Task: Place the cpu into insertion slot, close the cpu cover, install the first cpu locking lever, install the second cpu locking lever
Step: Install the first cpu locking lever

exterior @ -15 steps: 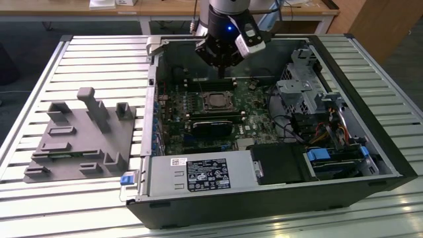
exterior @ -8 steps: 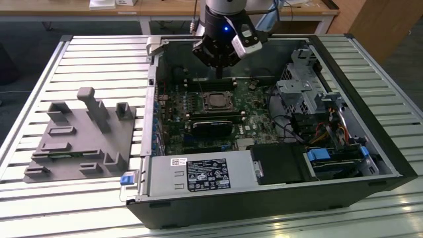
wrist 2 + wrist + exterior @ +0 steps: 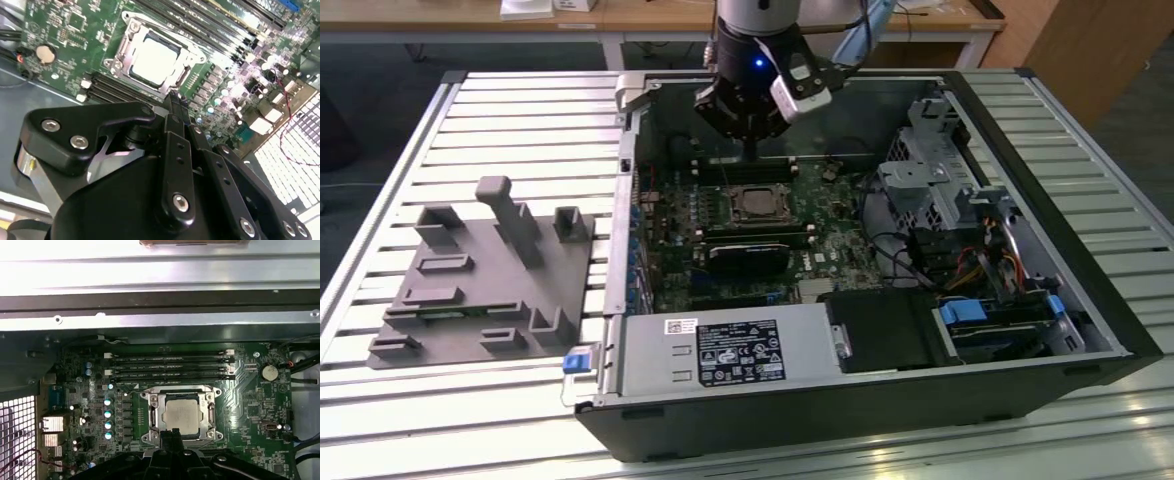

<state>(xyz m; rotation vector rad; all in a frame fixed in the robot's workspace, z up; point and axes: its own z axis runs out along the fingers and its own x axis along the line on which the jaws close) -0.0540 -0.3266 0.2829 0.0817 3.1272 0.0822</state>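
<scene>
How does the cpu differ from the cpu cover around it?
The cpu is a solid square plate; the cpu cover is an open frame with a window. The cpu is smaller, lying inside the cpu cover's window. Both are silvery metal and lie flat.

cpu (image 3: 182,415): flat square chip with a dull silver top. Seated level in the socket, just beyond the tips of the gripper (image 3: 173,432), apart from them.
insertion slot (image 3: 174,76): square black socket on green board. Filled by the chip, dark rim showing.
cpu cover (image 3: 154,410): silver frame plate lying flat, its window around the chip.
</scene>
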